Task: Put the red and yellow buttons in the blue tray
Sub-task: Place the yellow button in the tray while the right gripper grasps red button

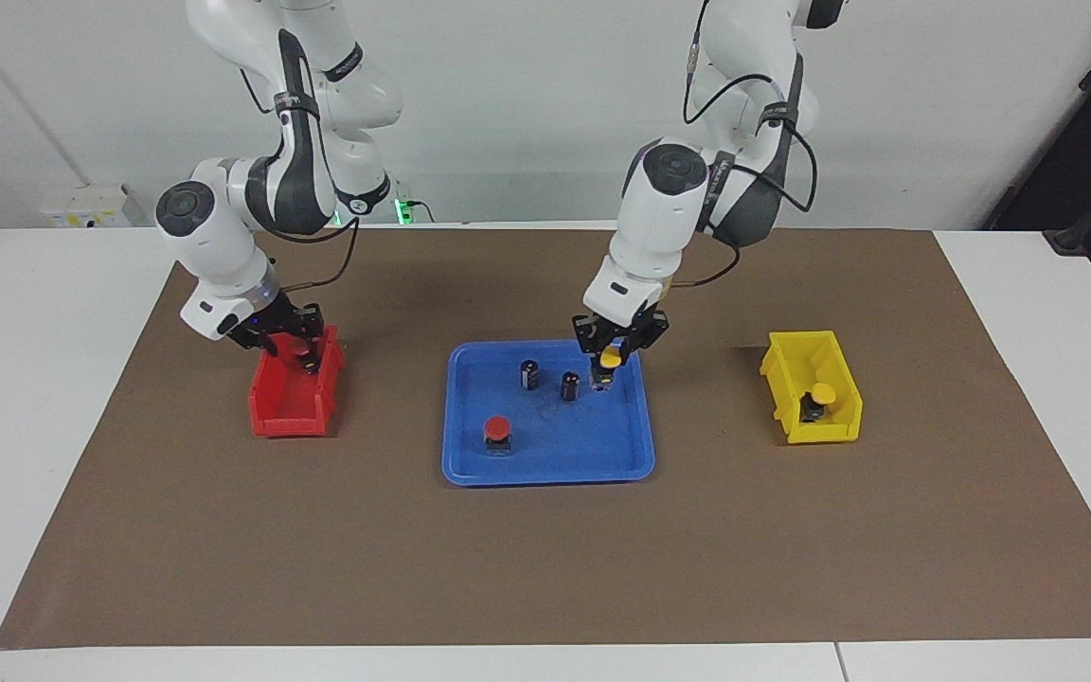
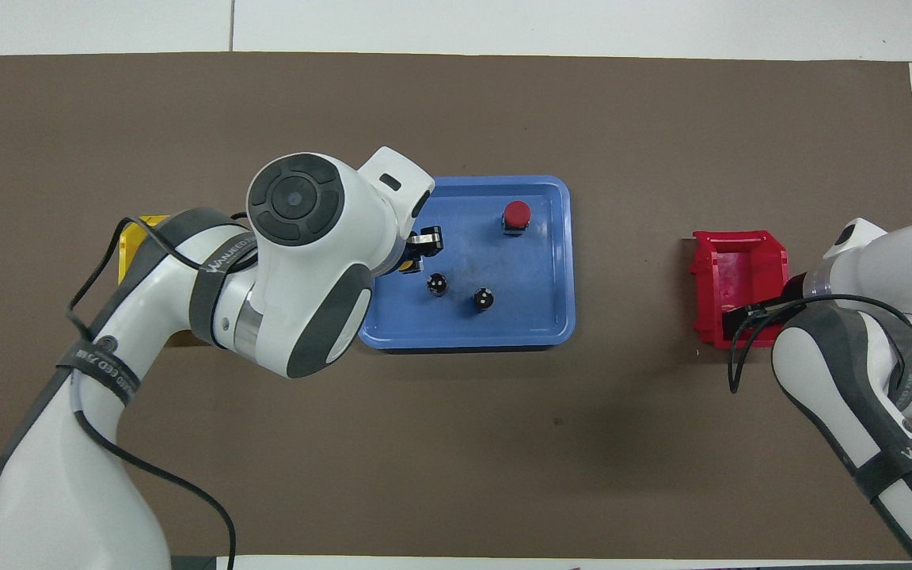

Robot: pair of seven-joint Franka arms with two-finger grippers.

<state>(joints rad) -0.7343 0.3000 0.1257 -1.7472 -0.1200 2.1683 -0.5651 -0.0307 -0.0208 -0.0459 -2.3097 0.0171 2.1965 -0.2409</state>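
The blue tray (image 1: 545, 471) lies mid-table; it also shows in the overhead view (image 2: 545, 321). One red button (image 1: 497, 431) (image 2: 516, 215) stands in it. My left gripper (image 1: 609, 367) (image 2: 418, 252) is shut on a yellow button (image 1: 611, 359) and holds it well above the tray's side toward the left arm. A second yellow button (image 1: 822, 395) sits in the yellow bin (image 1: 792, 365). My right gripper (image 1: 294, 356) is down in the red bin (image 1: 288, 417) (image 2: 741, 265), at a red cap (image 1: 301, 347).
Two dark capless cylinders (image 1: 529, 372) (image 1: 570, 385) stand in the tray beside the left gripper, also seen from overhead (image 2: 438, 283) (image 2: 484, 299). The yellow bin (image 2: 133, 236) is mostly hidden under the left arm in the overhead view. A brown mat (image 1: 545, 568) covers the table.
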